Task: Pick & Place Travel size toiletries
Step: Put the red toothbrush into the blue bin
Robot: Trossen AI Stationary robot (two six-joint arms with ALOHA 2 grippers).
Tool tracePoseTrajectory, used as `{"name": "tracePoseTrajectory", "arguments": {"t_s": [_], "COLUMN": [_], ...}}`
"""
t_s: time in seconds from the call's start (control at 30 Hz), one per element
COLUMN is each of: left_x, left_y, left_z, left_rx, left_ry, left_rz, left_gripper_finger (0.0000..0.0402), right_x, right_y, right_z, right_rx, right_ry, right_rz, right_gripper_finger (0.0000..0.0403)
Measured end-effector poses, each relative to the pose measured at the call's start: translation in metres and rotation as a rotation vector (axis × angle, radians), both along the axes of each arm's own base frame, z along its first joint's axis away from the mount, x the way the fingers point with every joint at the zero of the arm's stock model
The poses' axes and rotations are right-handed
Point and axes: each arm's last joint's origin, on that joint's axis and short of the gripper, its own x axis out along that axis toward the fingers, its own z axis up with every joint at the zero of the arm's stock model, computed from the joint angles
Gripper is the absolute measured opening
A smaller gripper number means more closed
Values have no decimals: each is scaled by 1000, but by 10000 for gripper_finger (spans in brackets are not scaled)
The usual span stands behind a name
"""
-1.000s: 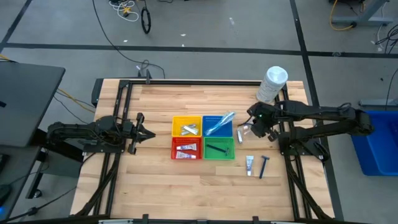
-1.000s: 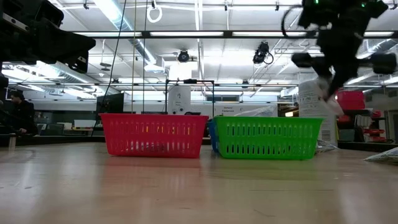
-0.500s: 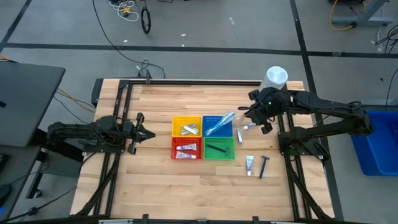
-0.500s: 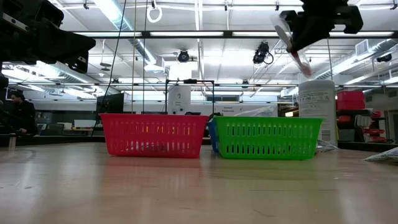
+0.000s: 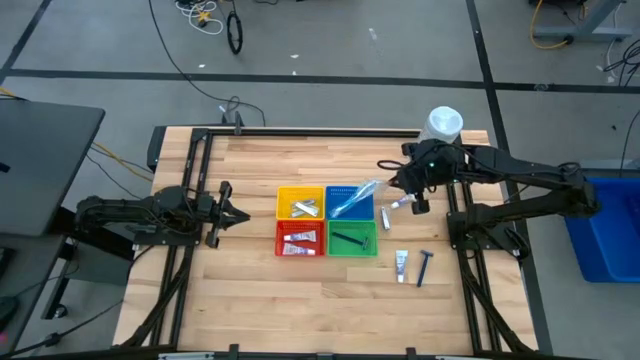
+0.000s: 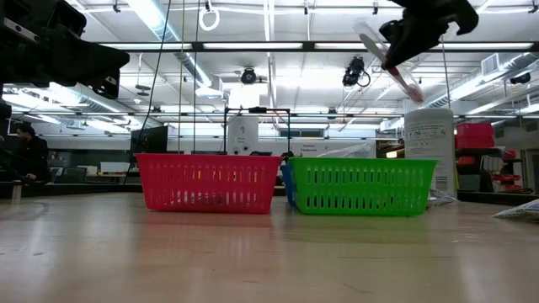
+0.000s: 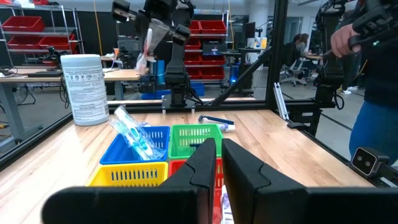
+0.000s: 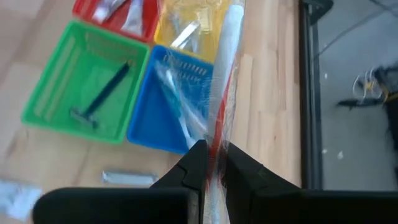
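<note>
1. Clear plastic wrap shows between the closed fingers of the right pincer (image 5: 408, 190): it grips a wrapped toothbrush (image 8: 219, 118) with a red stripe, carried in the air above the counter (image 5: 250, 290).
2. Target relation: the blue basket (image 5: 350, 202) lies just beside the right pincer, toward the counter's centre. The right arm is clearly the nearer arm; the drop calls for a short travel inward over that basket.
3. Long axis of the held toothbrush: in the low view it hangs tilted (image 6: 389, 59), neither upright nor level. In the right wrist view it runs forward from the fingers, its far end pointing past the blue basket's edge.
4. Toothbrushes already in the blue basket (image 5: 353, 198) lie on a diagonal; matching that axis would likely help the fit.
5. Left pincer (image 5: 243, 216): closed on nothing, parked well apart at the counter's left side.
6. Remaining items: a tube (image 5: 401, 264) and a razor (image 5: 424, 267) lie on the counter near the green basket (image 5: 352, 240).
</note>
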Motion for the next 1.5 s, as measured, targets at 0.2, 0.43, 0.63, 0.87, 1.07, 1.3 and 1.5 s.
{"name": "tracePoseTrajectory", "arguments": {"t_s": [0.2,0.43,0.63,0.87,1.07,1.3,1.5], "left_x": [0,0,0,0,0,0,0], "left_y": [0,0,0,0,0,0,0], "left_z": [0,0,0,0,0,0,0], "left_rx": [0,0,0,0,0,0,0], "left_ry": [0,0,0,0,0,-1,0], "left_rz": [0,0,0,0,0,1,1], "left_gripper_finger": [32,32,32,32,32,32,32], "right_x": [8,15,23,37,51,65,73], "right_y": [-2,-3,-5,-8,-11,-14,-12], "right_z": [0,-4,-12,-11,-3,-5,-12], "right_rx": [133,173,210,233,234,217,141], "right_ry": [-68,-63,-25,42,86,144,190], "right_rz": [-155,-198,-240,-269,-269,-246,-204], "right_gripper_finger": [40,40,38,39,39,39,39]}}
